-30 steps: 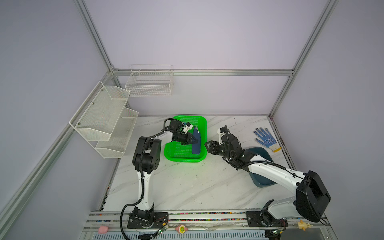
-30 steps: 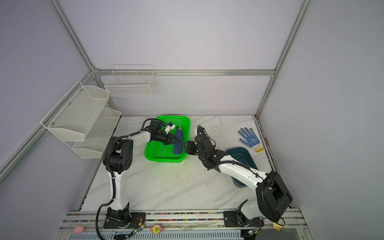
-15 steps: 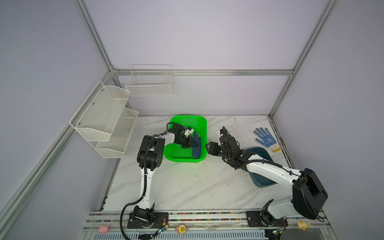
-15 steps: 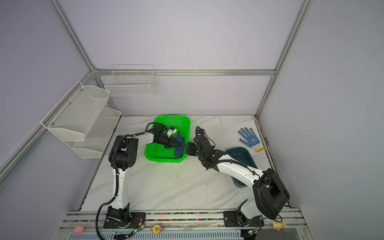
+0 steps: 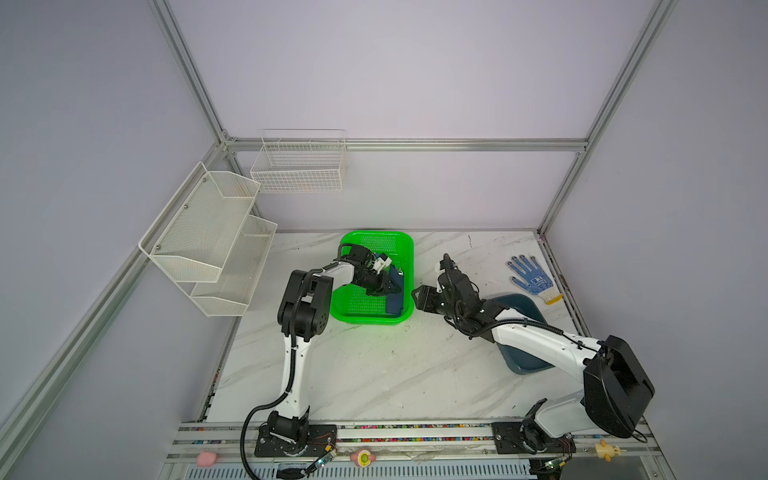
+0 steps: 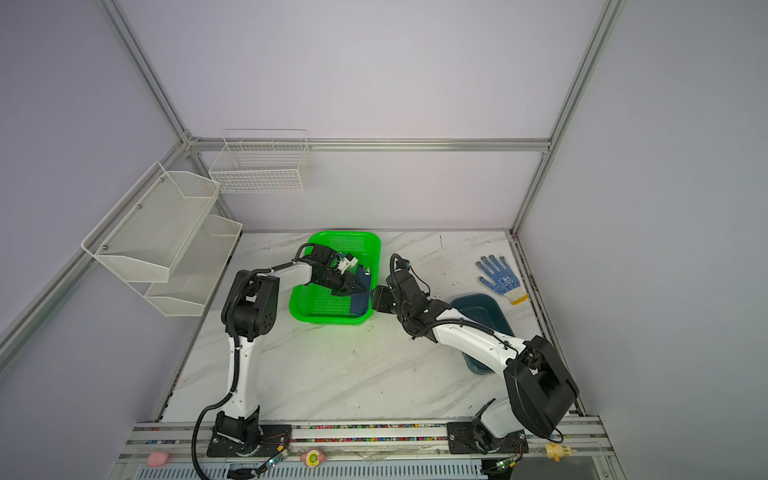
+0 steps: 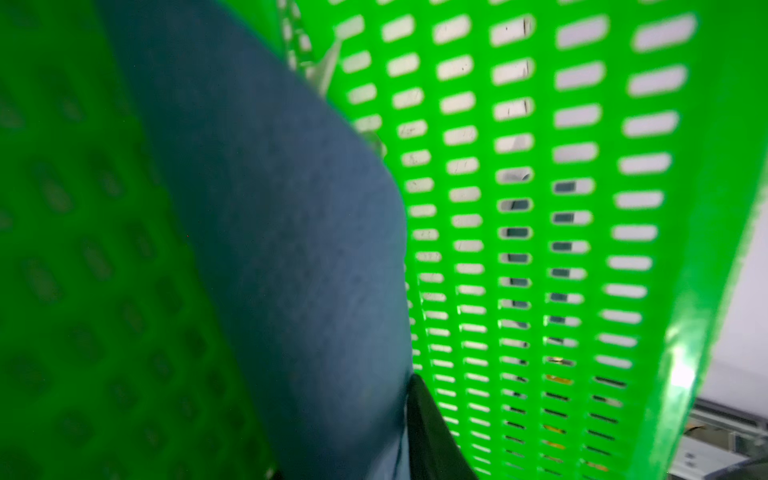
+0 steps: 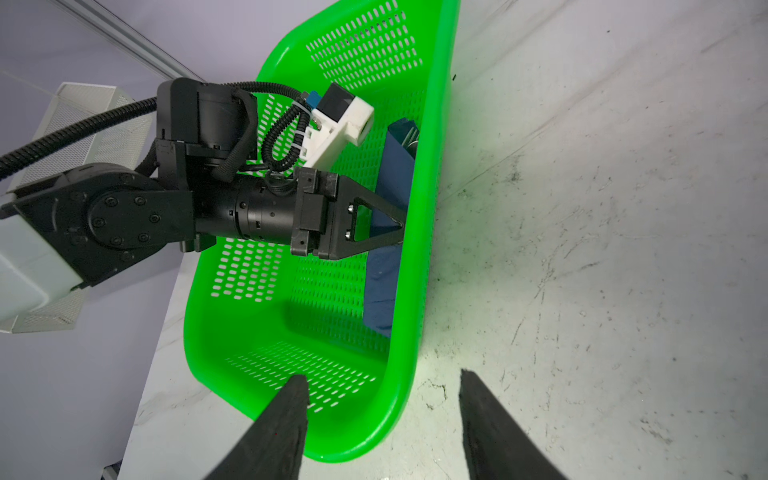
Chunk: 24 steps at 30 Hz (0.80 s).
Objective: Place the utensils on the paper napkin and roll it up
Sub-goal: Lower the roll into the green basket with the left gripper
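paper napkin point(image 5: 395, 300) lies lengthwise against the right wall of the green basket point(image 5: 376, 235) in a top view — left gripper point(image 5: 390, 287) at it, grip unclear. right gripper point(image 8: 382, 376) open outside

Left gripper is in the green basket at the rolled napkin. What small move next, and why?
Probably lift the left gripper clear of the paper napkin: it lies rolled along the green basket's wall, utensils poking from one end, right gripper open outside. Whether the left has let go is unclear.
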### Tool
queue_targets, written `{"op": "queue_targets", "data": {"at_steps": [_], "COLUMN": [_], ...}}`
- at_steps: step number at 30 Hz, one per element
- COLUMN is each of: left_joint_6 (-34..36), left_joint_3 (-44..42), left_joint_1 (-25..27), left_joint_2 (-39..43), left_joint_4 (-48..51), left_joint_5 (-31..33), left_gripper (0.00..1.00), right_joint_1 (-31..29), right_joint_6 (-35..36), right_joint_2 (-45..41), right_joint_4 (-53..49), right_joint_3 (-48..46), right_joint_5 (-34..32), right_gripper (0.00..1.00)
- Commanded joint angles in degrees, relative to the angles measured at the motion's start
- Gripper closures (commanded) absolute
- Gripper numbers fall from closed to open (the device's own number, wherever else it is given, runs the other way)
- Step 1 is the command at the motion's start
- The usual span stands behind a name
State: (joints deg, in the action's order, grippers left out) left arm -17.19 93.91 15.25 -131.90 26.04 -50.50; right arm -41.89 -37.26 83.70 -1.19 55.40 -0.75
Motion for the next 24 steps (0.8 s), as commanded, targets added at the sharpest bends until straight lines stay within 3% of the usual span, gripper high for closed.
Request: {"op": "queue_targets", "data": {"at_steps": [1,14,19,24], "left_joint_6": [1.80,1.53,1.06,0.18], "left_joint_3": [3.08,2.46,2.29,2.28], "left_joint_1": [0.31,1.19,1.28,1.28], "left_joint_2": [-0.82,7.42,10.73,11.79], "left_joint_4": [4.45,5.77,5.45,5.16], "left_joint_5": [6.58,18.11,22.82,29.43], "left_gripper": [0.61,0.29,0.22,0.26], "right_joint_1": [0.15,0.14,0.14,0.14], "right_joint_6": [-0.69,-1.37,-1.50,-1.58], "right_joint_2": [-0.54,-2.90,-3.87,-3.67], "right_joint_4": [-1.34,-2.33,-2.20,-2.10], "right_joint_3": [0.94,0.74,0.67,0.85], "right_joint_5": [-1.40,-1.90,-1.86,-1.45], "right_gripper": [0.40,0.40,0.40,0.40]}}
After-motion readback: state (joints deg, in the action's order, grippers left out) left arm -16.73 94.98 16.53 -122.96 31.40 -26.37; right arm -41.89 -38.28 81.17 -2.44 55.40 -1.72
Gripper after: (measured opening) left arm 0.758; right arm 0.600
